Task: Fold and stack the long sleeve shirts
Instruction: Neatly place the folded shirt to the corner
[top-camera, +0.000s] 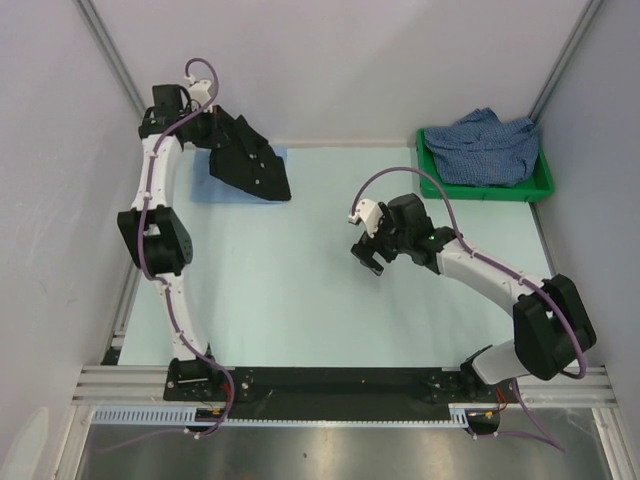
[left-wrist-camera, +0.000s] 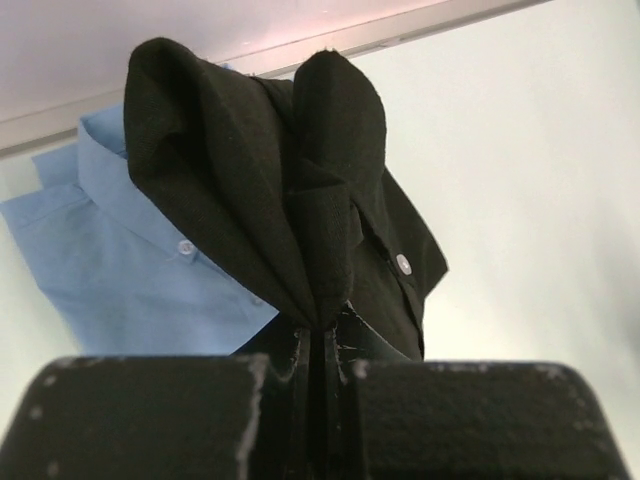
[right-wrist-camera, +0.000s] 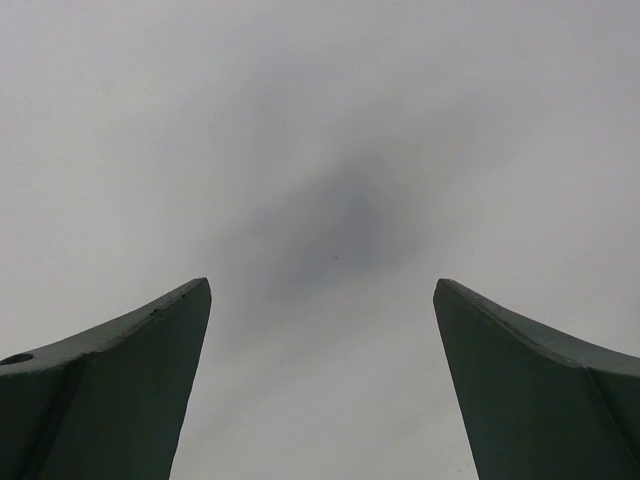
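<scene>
Pinching a bunched fold of the black shirt (left-wrist-camera: 300, 200) tight with the left fingers (left-wrist-camera: 305, 350) at the far left of the desk (top-camera: 300, 310), holding it raised over the folded light blue shirt (left-wrist-camera: 130, 270) lying flat there, partly covering it from above. Hovering the right fingers (top-camera: 366, 260) spread wide with nothing between them, over bare desk near the middle, well apart from both. Also spotting the blue-and-white checked shirt (top-camera: 485, 145) sitting crumpled in the green bin (top-camera: 545, 186), far right corner.

table (top-camera: 290, 320) centre: open passage | far-left: black shirt (top-camera: 250, 165) over light blue shirt (top-camera: 203, 190) | far-right: green bin (top-camera: 428, 180)
</scene>
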